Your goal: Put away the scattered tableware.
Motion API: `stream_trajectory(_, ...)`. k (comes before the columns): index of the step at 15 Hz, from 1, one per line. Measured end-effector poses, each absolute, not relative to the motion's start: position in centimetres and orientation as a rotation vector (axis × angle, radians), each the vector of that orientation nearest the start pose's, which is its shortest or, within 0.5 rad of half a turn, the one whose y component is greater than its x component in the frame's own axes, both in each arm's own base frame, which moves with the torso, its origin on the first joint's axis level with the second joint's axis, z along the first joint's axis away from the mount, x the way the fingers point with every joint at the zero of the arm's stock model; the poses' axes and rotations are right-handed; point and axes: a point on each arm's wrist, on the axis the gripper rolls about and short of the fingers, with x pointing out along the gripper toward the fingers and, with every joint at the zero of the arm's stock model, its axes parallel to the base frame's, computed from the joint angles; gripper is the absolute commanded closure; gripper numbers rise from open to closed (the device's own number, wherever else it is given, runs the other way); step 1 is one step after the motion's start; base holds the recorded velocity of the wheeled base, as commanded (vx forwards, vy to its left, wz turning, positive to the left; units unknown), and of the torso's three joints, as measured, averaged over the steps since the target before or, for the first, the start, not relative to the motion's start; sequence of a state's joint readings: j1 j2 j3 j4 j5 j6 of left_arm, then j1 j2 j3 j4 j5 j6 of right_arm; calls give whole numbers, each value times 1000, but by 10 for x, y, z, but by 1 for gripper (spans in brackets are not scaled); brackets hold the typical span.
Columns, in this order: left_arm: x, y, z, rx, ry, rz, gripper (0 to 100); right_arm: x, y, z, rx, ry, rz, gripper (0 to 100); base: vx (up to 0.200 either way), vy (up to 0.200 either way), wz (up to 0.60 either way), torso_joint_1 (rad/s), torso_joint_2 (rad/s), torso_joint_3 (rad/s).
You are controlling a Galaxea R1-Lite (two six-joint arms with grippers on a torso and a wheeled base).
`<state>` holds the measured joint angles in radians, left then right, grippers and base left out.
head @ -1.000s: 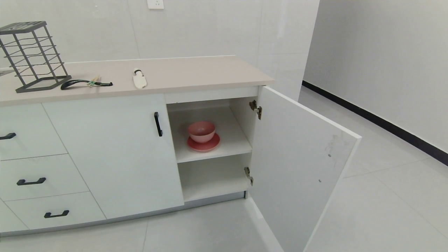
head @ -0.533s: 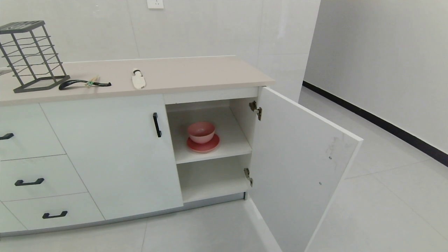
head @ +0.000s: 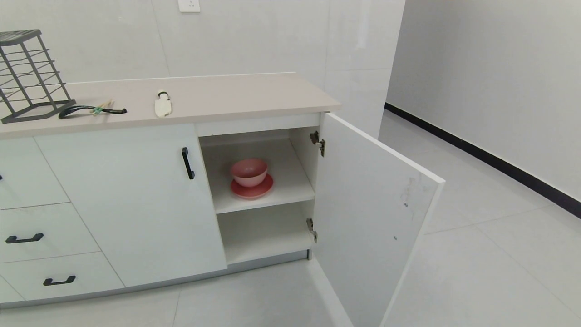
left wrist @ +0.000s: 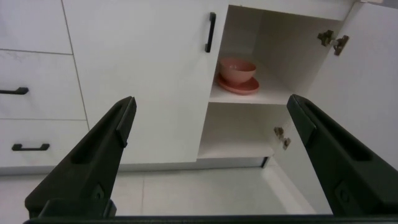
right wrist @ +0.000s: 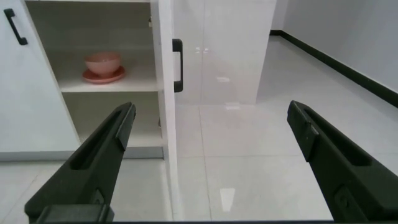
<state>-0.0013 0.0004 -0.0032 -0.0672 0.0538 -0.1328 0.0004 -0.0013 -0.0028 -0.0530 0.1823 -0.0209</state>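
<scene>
A pink bowl (head: pixel 248 171) sits on a red plate (head: pixel 252 190) on the upper shelf of the open cupboard. On the beige countertop (head: pixel 236 95) lie a black spoon (head: pixel 77 110), a pair of chopsticks (head: pixel 100 107) across it, and a small white utensil (head: pixel 162 105). My left gripper (left wrist: pixel 211 162) is open and empty, facing the cupboard from a distance, with the bowl (left wrist: pixel 237 67) and plate (left wrist: pixel 239 86) ahead. My right gripper (right wrist: pixel 211 162) is also open and empty, low before the door's edge, with the bowl (right wrist: pixel 102 62) beyond.
The cupboard door (head: pixel 367 218) stands swung out wide over the floor; its black handle (right wrist: pixel 178 65) faces the right wrist. A dark wire rack (head: pixel 27 72) stands at the counter's left end. Drawers with black handles (head: pixel 25 238) are at the left. The lower shelf (head: pixel 263 236) is bare.
The whole head picture has slid left, so the camera has moved. The bowl, plate and countertop items keep their places.
</scene>
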Motion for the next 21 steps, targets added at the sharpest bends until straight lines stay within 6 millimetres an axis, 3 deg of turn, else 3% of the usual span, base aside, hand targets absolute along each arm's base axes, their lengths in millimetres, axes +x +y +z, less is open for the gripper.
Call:
stream_trajectory(2,-23,1,83,-132,-74,51,0,-26,4,96,-14,-86,195,0,0,0,0,0,0,0)
stream_trajectory(5,-23,1,83,-133,-74,53,0,-29,4,157,-42,-151,267,0,0,0,0,0,0,0)
stream_trajectory(6,-23,1,83,-135,-74,54,0,-21,5,166,-49,-114,293,0,0,0,0,0,0,0)
stream_trajectory(12,-23,1,83,-161,-75,53,0,54,11,173,-54,174,388,0,0,0,0,0,0,0)
stream_trajectory(17,-23,1,83,-168,-74,52,0,102,16,168,-49,271,393,0,0,-200,0,6,3,0)
stream_trajectory(18,-23,1,83,-169,-75,52,0,106,16,164,-47,296,395,100,0,-200,0,-2,2,7)
stream_trajectory(21,-23,1,83,-175,-76,52,0,110,17,159,-44,335,400,100,0,0,0,0,0,0)
